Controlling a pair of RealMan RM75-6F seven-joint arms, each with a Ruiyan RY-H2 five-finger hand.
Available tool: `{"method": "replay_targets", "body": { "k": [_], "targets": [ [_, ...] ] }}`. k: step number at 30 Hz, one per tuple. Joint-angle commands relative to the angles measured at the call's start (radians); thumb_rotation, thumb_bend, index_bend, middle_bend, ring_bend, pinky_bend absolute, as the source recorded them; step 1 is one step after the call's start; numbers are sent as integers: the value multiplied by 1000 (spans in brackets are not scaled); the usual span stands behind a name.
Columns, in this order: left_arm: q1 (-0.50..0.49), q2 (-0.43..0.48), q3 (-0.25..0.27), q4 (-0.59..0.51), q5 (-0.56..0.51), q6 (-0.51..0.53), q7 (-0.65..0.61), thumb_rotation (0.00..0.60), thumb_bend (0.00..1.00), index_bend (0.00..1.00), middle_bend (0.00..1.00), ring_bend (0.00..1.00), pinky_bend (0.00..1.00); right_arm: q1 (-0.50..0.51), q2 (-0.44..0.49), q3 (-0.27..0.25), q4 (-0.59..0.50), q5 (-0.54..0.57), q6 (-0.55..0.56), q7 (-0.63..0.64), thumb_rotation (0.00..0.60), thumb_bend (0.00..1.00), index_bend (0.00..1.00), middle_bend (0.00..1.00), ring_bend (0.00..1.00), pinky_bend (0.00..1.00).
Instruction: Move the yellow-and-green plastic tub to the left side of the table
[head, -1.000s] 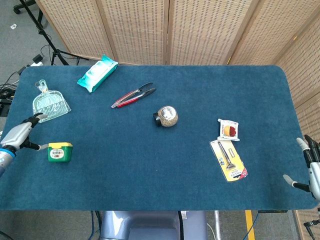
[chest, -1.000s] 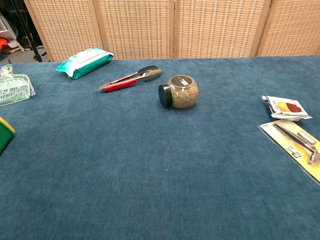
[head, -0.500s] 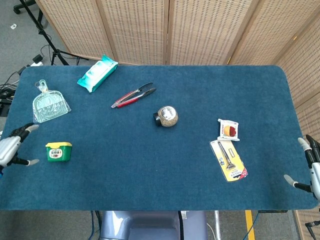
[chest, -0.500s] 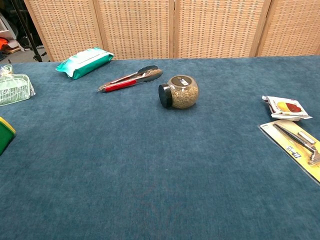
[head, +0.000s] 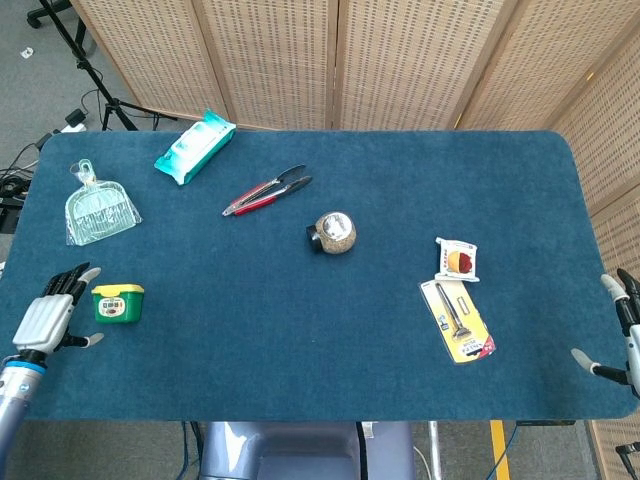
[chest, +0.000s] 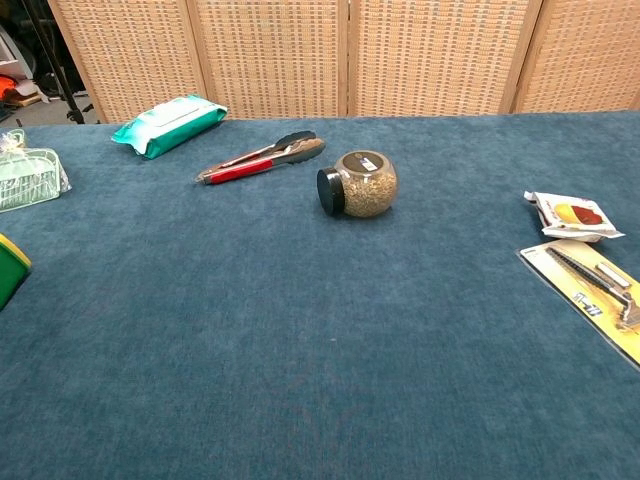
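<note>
The yellow-and-green tub (head: 119, 302) stands on the blue table (head: 300, 380) near its left edge, below the clear dustpan; only its corner (chest: 9, 266) shows at the left border of the chest view. My left hand (head: 48, 317) hovers just left of the tub with fingers spread, holding nothing and not touching it. At the table's far right edge my right hand (head: 622, 330) is open too, partly cut off by the frame. Neither hand appears in the chest view.
A clear dustpan (head: 98, 209) lies above the tub, a teal wipes pack (head: 194, 146) at the back left. Red-handled tongs (head: 267, 190) and a round glass jar (head: 334, 233) lie mid-table. A snack packet (head: 458, 259) and a carded tool (head: 458, 320) lie on the right.
My left hand drew back to the left edge, then came down and closer to the tub's left side. The tub stayed put.
</note>
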Motion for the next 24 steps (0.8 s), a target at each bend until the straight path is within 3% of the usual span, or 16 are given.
{"method": "replay_targets", "body": {
  "k": [1, 4, 7, 12, 20, 24],
  "targets": [
    [7, -56, -20, 25, -26, 13, 63, 600, 122, 1, 0, 9, 108, 0, -1, 1, 2, -1, 3, 2, 600, 0, 0, 0, 0, 0],
    [6, -81, -27, 34, -27, 14, 77, 600, 122, 100, 47, 80, 174, -2, -2, 2, 4, 0, 8, 2, 600, 0, 0, 0, 0, 0],
    [8, -93, -33, 45, -20, 26, 78, 600, 142, 258, 170, 198, 238, -3, -2, 3, 4, 1, 10, 5, 600, 0, 0, 0, 0, 0],
    [18, -108, -45, 62, -22, 49, 86, 600, 232, 429, 307, 351, 315, -2, -1, 3, 6, 0, 7, 9, 600, 0, 0, 0, 0, 0],
    [21, -91, -52, 53, -23, 33, 70, 600, 339, 492, 343, 397, 329, -1, -3, 2, 7, -2, 6, 6, 600, 0, 0, 0, 0, 0],
    [1, 32, -15, -77, 59, -24, -90, 600, 389, 492, 348, 399, 329, 0, -3, 2, 7, -2, 4, 5, 600, 0, 0, 0, 0, 0]
  ]
}}
